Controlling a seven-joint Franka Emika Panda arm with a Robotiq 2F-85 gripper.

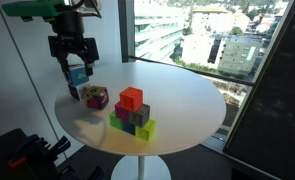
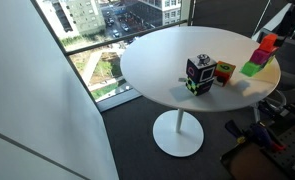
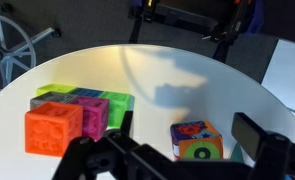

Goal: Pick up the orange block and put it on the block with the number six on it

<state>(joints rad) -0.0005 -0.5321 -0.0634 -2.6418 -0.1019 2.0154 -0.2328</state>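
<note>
The orange block [image 1: 132, 97] sits on top of a small stack of magenta, grey and green cubes; it also shows in the other exterior view [image 2: 269, 42] and at the left of the wrist view [image 3: 53, 129]. The multicoloured block with the number six on it [image 1: 95, 97] [image 2: 224, 72] stands alone on the table beside the stack. In the wrist view it lies between my fingers, below them [image 3: 195, 141]. My gripper [image 1: 72, 50] [image 3: 187, 130] is open and empty, hovering above the table away from the orange block.
A blue-teal cube [image 1: 77, 74] [image 2: 199, 75] stands under the gripper near the edge of the round white table [image 1: 187, 100]. The magenta, grey and green stack [image 1: 133, 120] carries the orange block. Large windows stand behind the table. Dark equipment sits on the floor [image 1: 22, 155].
</note>
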